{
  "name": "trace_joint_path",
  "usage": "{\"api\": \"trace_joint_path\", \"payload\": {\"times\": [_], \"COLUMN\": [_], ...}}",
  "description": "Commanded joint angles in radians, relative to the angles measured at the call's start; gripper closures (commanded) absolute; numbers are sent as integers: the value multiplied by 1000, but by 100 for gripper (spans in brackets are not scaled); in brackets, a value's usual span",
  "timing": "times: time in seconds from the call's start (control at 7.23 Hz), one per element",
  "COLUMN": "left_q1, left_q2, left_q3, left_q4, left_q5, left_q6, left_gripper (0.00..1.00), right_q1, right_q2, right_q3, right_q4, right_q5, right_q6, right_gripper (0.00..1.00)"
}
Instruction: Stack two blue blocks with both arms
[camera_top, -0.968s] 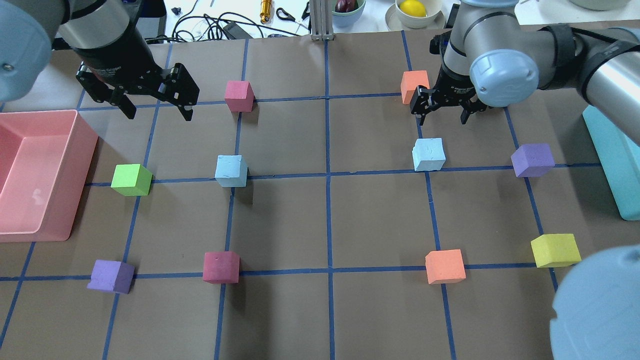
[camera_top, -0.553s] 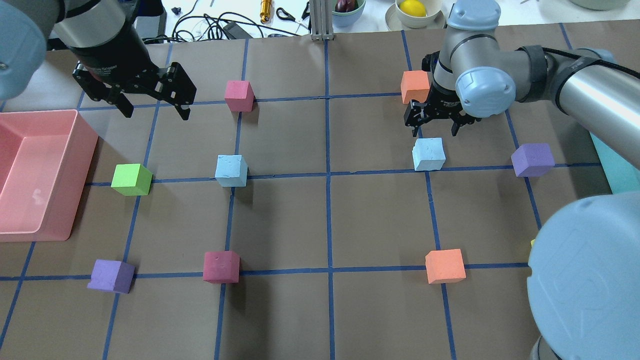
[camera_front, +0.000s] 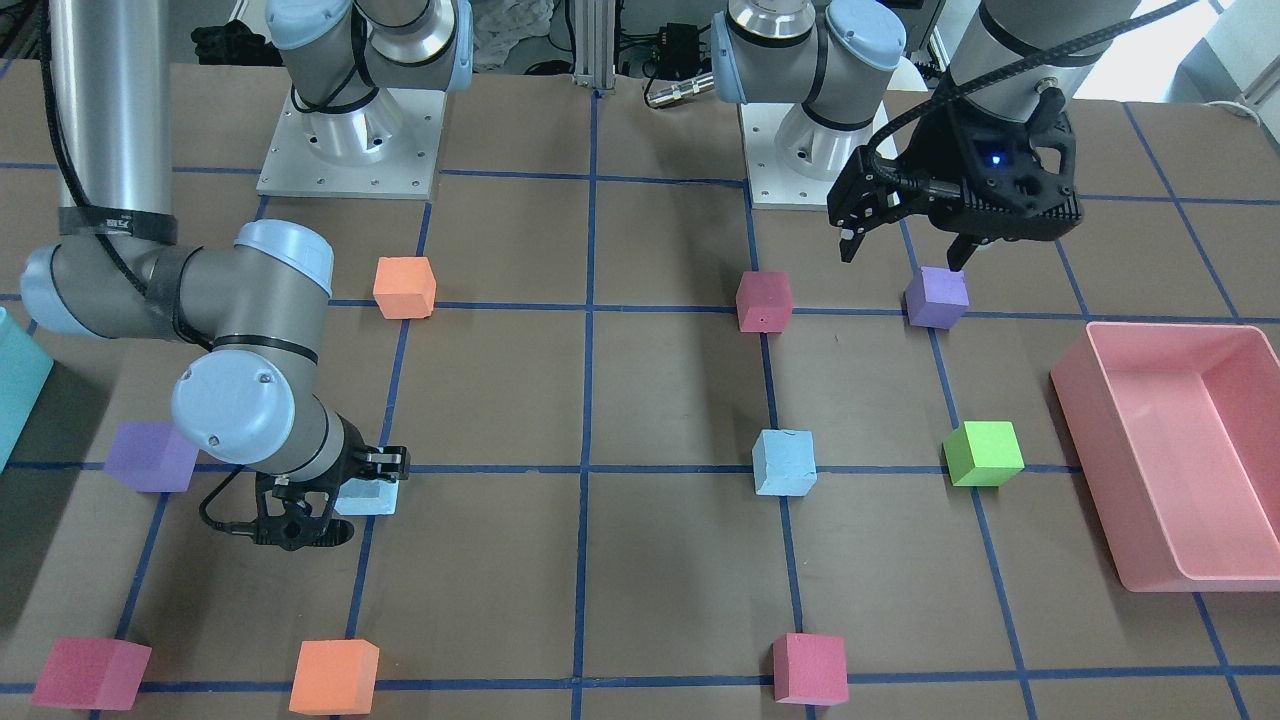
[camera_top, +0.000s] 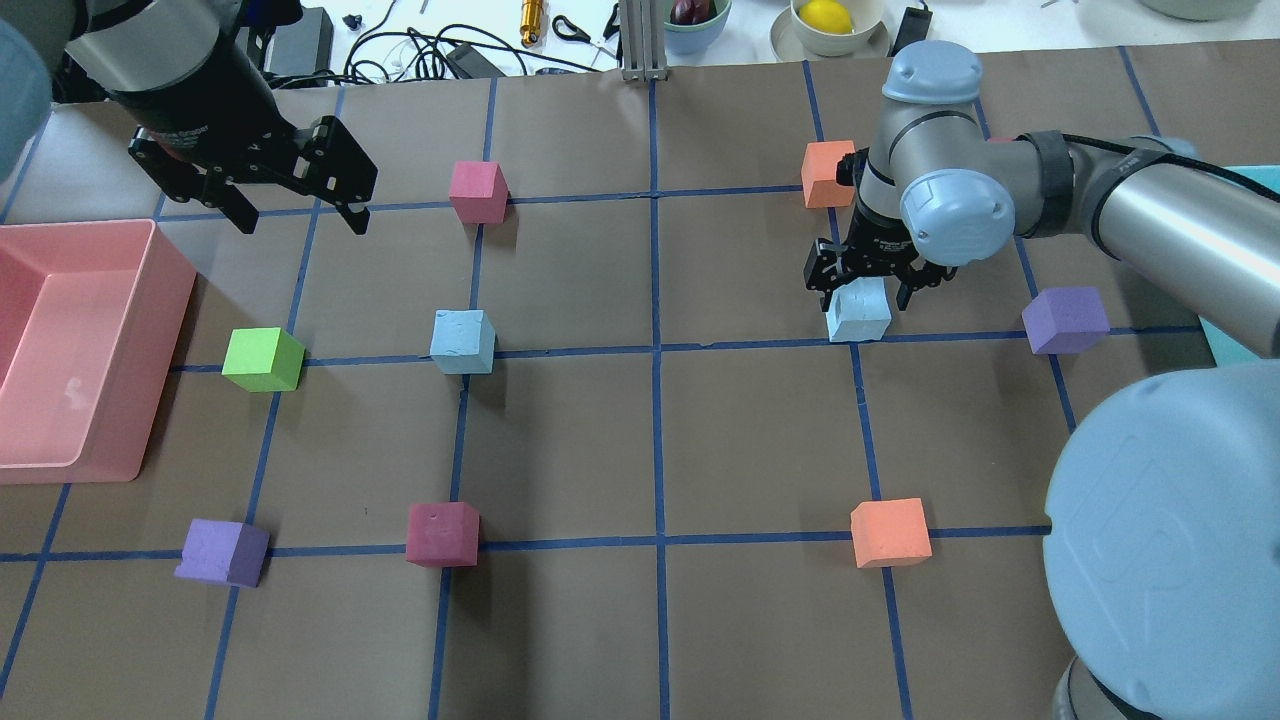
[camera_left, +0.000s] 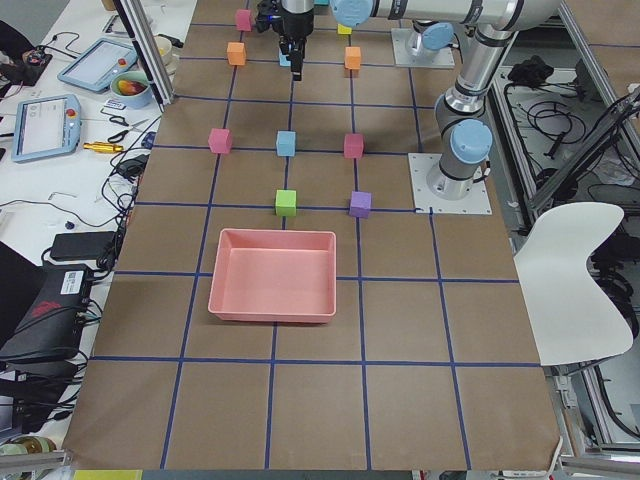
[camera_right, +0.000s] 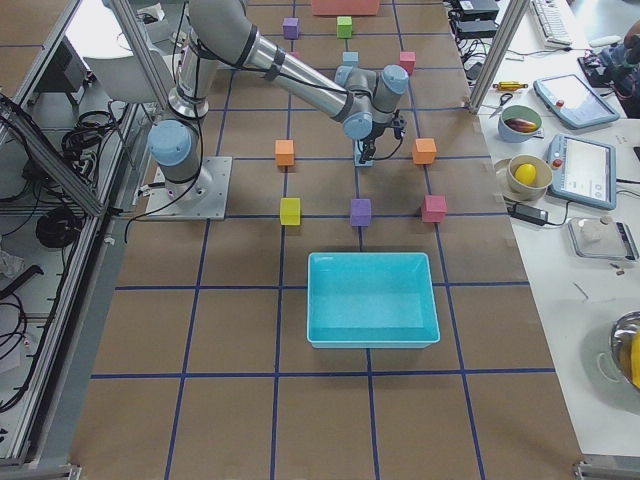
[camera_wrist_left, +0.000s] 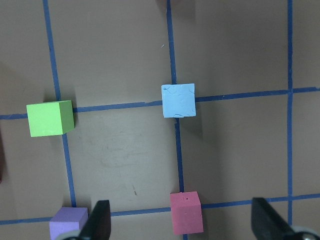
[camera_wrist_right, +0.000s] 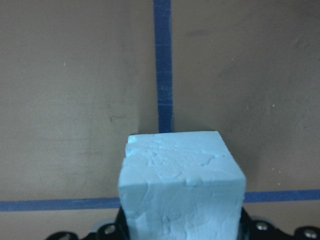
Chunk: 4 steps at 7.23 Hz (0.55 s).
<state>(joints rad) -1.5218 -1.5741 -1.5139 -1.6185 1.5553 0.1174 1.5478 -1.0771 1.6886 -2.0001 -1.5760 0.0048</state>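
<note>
Blue block (camera_top: 860, 318) sits between the spread fingers of the right claw (camera_top: 864, 298); left claw (camera_top: 300, 222) hangs spread wide.

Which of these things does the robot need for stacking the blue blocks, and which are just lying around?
For the job: blue block between the open jaws of the right gripper; other blue block; left gripper, open, above the table.

Just lying about: green cube; pink cubes; orange cubes; purple cubes; yellow cube; pink bin; teal bin.
</note>
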Motion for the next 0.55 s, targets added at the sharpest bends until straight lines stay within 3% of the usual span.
{"api": "trace_joint_path", "payload": {"times": [0.0,0.41], "left_q1": [0,0], "left_q2": [5,5], "left_q3": [-6,-6], "left_q4": [-1,0], "left_q5": [0,-3], "left_q6": [-2,-7], "left_gripper": [0,0], "right_q1": [1,151], "right_q2": [-9,-37], "right_q3": [-23,-107], "right_q4": [-17,3], "right_q5": [7,70], "right_q6": [9,230], "right_gripper": [100,100]}}
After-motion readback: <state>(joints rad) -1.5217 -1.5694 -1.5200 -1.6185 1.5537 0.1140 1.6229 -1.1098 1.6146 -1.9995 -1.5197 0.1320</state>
